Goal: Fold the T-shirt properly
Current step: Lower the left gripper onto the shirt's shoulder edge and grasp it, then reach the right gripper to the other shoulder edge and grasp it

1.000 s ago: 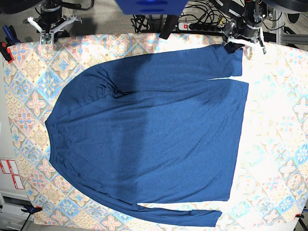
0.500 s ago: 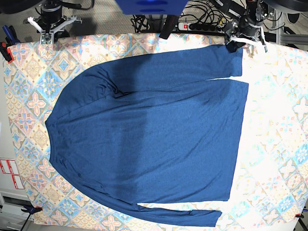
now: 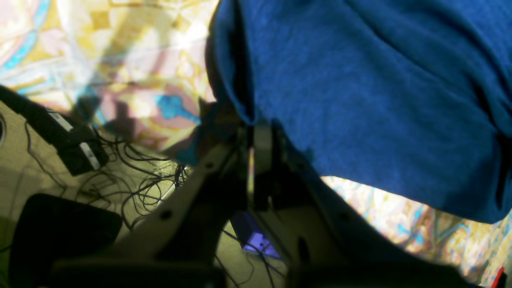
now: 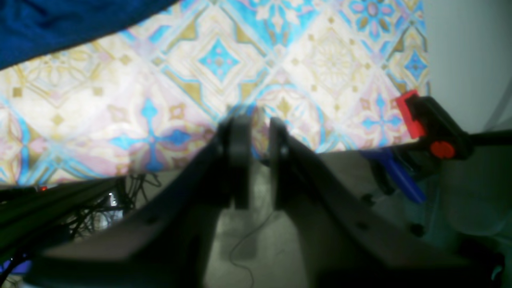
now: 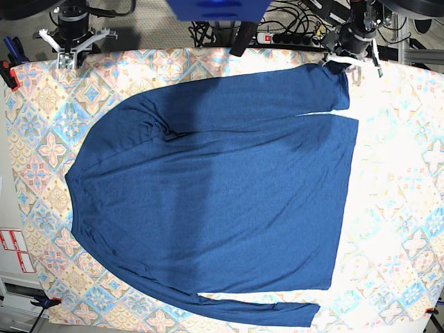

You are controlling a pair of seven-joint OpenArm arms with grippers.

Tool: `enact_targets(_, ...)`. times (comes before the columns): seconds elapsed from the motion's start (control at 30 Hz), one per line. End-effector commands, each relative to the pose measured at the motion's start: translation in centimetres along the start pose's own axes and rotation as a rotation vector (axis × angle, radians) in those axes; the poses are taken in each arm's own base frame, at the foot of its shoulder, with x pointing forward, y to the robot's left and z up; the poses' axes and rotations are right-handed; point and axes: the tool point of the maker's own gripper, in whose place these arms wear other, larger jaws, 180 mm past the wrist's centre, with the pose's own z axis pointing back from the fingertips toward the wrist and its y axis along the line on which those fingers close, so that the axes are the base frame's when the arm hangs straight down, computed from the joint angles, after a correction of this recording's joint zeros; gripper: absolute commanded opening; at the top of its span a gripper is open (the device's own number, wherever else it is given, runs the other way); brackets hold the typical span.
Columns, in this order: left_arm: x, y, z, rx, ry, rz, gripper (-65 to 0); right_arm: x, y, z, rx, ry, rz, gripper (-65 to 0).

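The T-shirt [image 5: 222,201], dark navy with long sleeves, lies spread flat on the patterned tablecloth [image 5: 395,208], collar to the left and hem to the right. My left gripper [image 5: 347,59] is at the far right corner, at the cuff of the upper sleeve. In the left wrist view its fingers [image 3: 262,136] are pressed together, and the left gripper [image 3: 256,130] is shut on the edge of the T-shirt [image 3: 360,100]. My right gripper [image 5: 69,48] hovers off the far left table edge. In its wrist view the right gripper [image 4: 256,124] shows a narrow empty gap, away from the T-shirt [image 4: 60,24].
A power strip with tangled cables [image 5: 291,36] lies behind the table's far edge. A red clamp [image 4: 412,114] holds the cloth at the far left corner, also seen as the clamp [image 5: 8,73]. A blue box [image 5: 218,8] overhangs the back middle.
My left gripper has closed on the sleeve cuff and drawn a little toward the far edge. The shirt body and the right arm have hardly moved.
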Motion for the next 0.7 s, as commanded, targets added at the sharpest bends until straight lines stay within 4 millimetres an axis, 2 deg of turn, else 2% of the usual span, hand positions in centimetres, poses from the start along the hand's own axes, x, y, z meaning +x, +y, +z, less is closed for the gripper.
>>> enact_targets(0.0, 1.0, -0.5, 0.8, -0.019, -0.033, -0.018, -65.0, 1.2, -0.4, 0.1, -0.011, -0.041, 0.006, -56.4)
enact_targets(0.1, 2.1, -1.0, 1.7, -0.028, -0.068, -0.034, -65.0, 2.2, -0.3, -0.9, -0.017, -0.038, -0.011, -55.5)
enact_targets(0.23, 3.4, -0.3, 2.3, -0.008, -0.100, -0.034, -65.0, 3.8, -0.3, -2.8, -0.031, -0.002, -0.049, -44.1)
enact_targets(0.33, 4.0, 0.3, 2.5, 0.008, -0.118, -0.031, -65.0, 6.1, -0.2, -4.2, -0.035, -0.020, -0.081, -38.5)
enact_targets(0.57, 4.3, 0.5, 2.6, 0.014, -0.124, -0.033, -65.0, 12.2, -0.2, -7.1, -0.040, -0.050, -0.165, -41.0)
enact_targets(0.67, 4.3, 0.5, 2.6, 0.013, -0.124, -0.034, -65.0, 13.5, 0.3, -8.3, -0.008, -0.036, -0.216, -40.8)
